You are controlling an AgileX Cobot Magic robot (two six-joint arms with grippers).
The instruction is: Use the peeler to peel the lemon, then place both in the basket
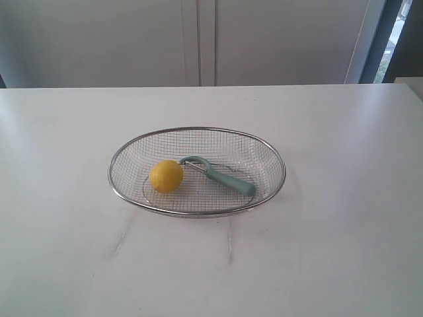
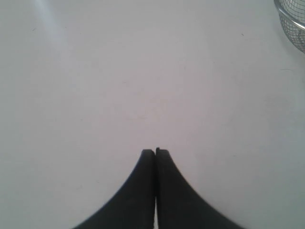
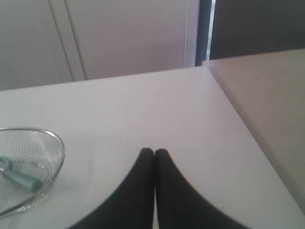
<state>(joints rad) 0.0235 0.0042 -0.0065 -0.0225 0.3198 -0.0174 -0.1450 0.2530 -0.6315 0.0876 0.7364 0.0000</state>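
Observation:
The silver wire basket stands in the middle of the white table. Inside it lies the yellow lemon on the left, and the teal peeler lies beside it, head toward the lemon and handle pointing right. In the right wrist view the basket's rim and the peeler's handle show at one edge. The left wrist view catches only a bit of basket rim. My left gripper is shut and empty over bare table. My right gripper is shut and empty too. Neither arm shows in the exterior view.
The white table spreads wide around the basket. Its right edge runs close to my right gripper, with a darker surface beyond. Pale cabinet doors stand behind the table.

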